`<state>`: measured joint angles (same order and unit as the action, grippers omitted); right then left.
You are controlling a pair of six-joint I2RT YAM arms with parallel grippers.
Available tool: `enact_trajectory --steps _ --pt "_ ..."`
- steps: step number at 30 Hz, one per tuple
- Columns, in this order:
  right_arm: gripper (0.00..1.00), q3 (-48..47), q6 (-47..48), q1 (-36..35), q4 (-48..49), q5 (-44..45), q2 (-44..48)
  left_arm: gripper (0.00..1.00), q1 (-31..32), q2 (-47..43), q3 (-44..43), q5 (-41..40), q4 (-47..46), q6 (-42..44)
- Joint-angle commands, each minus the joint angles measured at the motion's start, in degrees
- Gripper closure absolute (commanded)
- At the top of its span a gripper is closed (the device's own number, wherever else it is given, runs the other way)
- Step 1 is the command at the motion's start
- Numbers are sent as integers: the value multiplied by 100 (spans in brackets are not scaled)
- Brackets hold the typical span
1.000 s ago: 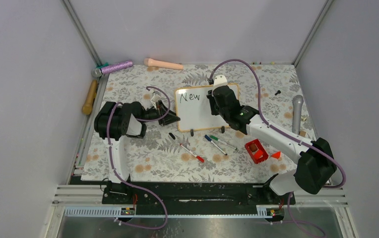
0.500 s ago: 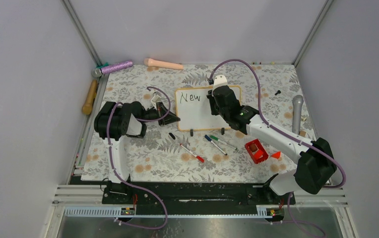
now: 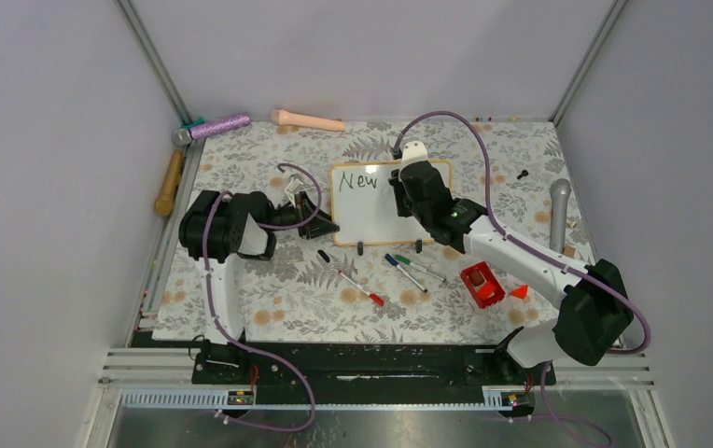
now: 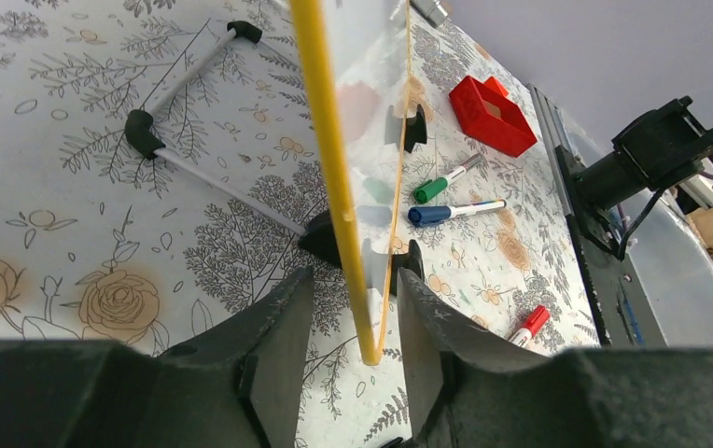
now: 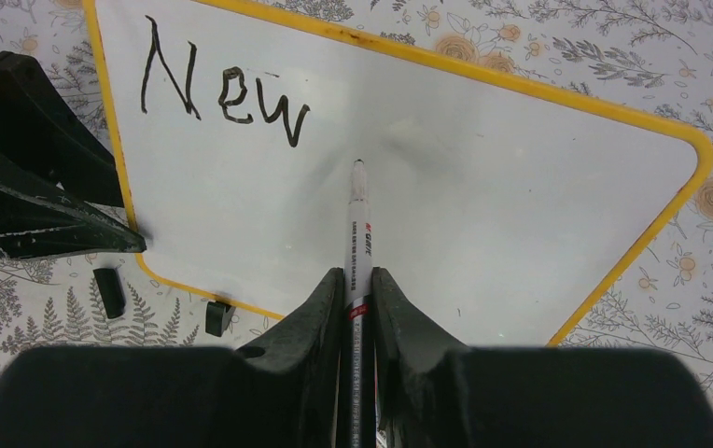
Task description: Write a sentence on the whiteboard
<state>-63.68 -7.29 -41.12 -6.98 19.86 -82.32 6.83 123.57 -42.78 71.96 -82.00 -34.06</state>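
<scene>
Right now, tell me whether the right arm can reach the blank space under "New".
Probably yes: the marker in the right gripper points at bare whiteboard just right of New, nothing between; the left gripper sits at the board's edge.

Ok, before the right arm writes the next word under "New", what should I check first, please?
1. Marker clamped in the right gripper: ok.
2. Cap off, tip bare: ok.
3. Tip touching the whiteboard: cannot tell.
4. Blank space below "New" for a second line: ok.
5. Left gripper steadying the board: not ok; its fingers straddle the frame edge with a gap on both sides.
</scene>
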Motion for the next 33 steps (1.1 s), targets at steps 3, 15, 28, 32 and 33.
enact_trajectory --steps 3,15,28,32,33 --pt "100 -30 37 33 163 53 128 59 -7 75 -70 103 -185 141" --pt "100 -22 48 33 165 60 146 77 0 180 -185 269 -181 149" --pt "100 -47 53 34 149 39 111 85 2 263 -410 492 -174 -177" --pt "100 -48 52 28 148 27 120 82 -1 278 -451 492 -168 -166" --pt "100 -48 59 29 149 29 116 76 2 282 -474 490 -167 -189"
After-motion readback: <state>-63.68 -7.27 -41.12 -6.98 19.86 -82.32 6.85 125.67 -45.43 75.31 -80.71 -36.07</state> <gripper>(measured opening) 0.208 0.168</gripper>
